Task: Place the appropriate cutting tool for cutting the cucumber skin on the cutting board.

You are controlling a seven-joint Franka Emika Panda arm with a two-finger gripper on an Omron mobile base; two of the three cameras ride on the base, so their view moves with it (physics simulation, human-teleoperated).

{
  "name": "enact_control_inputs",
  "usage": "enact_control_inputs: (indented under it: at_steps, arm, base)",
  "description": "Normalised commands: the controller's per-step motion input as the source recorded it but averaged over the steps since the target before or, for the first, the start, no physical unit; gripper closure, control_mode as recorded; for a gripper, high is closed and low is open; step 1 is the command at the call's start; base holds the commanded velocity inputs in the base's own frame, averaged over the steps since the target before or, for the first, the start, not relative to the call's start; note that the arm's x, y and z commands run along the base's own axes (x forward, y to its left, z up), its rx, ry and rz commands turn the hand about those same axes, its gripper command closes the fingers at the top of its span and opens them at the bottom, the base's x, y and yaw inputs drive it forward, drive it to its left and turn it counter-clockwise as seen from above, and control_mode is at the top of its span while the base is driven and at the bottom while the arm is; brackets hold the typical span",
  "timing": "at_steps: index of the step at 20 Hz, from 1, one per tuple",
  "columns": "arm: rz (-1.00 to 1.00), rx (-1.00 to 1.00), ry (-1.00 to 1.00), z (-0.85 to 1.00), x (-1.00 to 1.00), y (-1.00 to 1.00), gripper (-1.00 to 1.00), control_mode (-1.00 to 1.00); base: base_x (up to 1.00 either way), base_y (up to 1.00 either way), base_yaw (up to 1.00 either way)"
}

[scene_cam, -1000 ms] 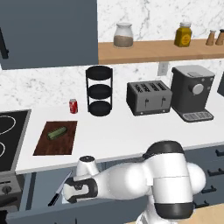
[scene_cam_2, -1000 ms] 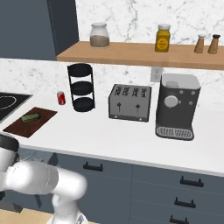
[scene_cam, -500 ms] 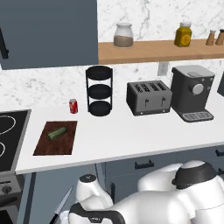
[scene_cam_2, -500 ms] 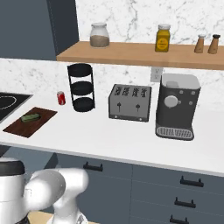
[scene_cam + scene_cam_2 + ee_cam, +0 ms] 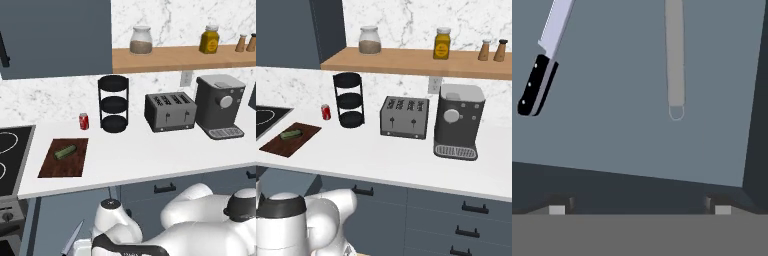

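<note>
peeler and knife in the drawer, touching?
Apart. Hand view: the knife lies at the left, the peeler near the middle, with bare grey drawer floor between them.

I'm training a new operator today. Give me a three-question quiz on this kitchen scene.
1. True or false: the cucumber lies on the board.
2. In the hand view, which tool has a black handle: A) peeler B) knife?
3. Fill in: the red can stands beside the black ____.

Key: 1 true; 2 B; 3 rack.
</note>
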Motion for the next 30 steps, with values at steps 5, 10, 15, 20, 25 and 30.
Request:
enact_control_inputs:
  at_steps: [5,10,15,20,25,30]
  arm:
    - [0.0,0.0,0.0,0.13,0.57,0.0,-1.0,-1.0]
    - [0.0,-0.02,-0.01,0.0,0.39,0.01,-1.0,-1.0]
    - [0.0,-0.03,0.0,-0.1,0.16,0.0,-1.0,-1.0]
    - [0.0,-0.01,0.0,-0.09,0.09,0.0,-1.0,-1.0]
    - [0.0,0.0,0.0,-0.13,0.05,0.0,-1.0,-1.0]
    - [0.0,0.0,0.0,-0.2,0.0,0.0,-1.0,-1.0]
  base:
    - [0.0,0.0,0.0]
    - [0.0,0.0,0.0]
    - [0.0,0.0,0.0]
    - [0.0,0.0,0.0]
    - [0.0,0.0,0.0]
    - [0.0,0.0,0.0]
